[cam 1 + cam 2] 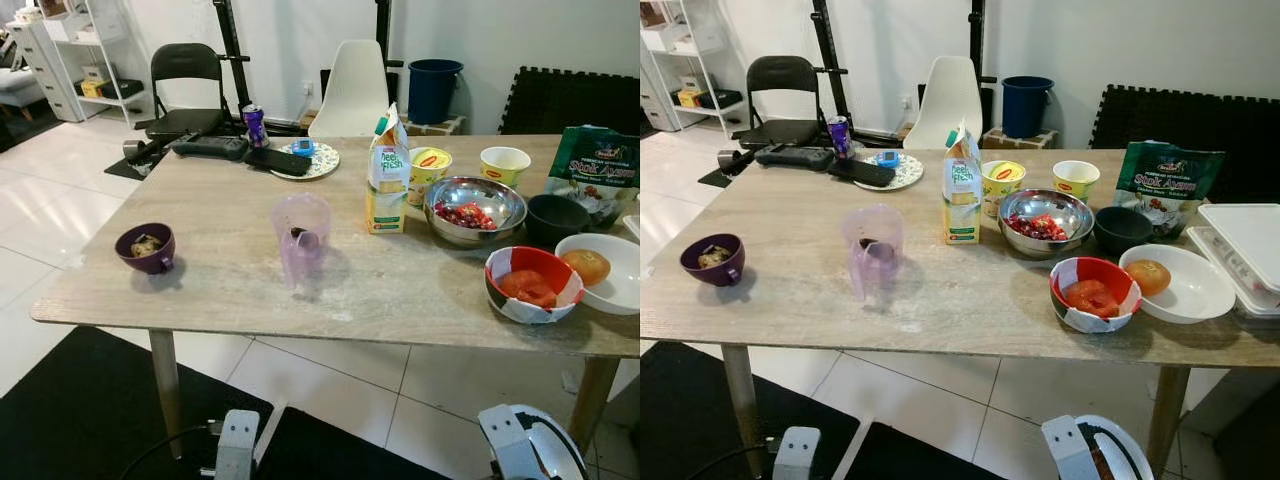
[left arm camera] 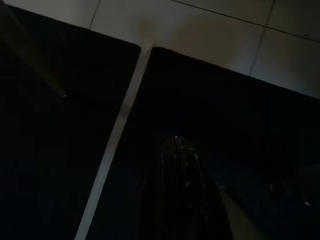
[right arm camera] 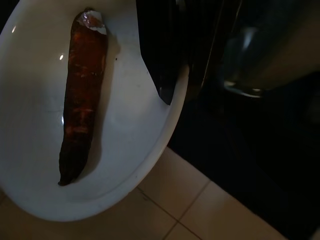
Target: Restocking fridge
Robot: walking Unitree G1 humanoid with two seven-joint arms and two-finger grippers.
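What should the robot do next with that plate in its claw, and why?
Probably step to the wooden table and lift the white plate with the long reddish-brown root level. The right claw grips its rim low over the tiled floor, so it should stay steady. The left claw hangs idle.

White plate [image 1: 612,275] cut off at 3 o'clock edge; purple bowl [image 1: 146,247] contents too small to tell.
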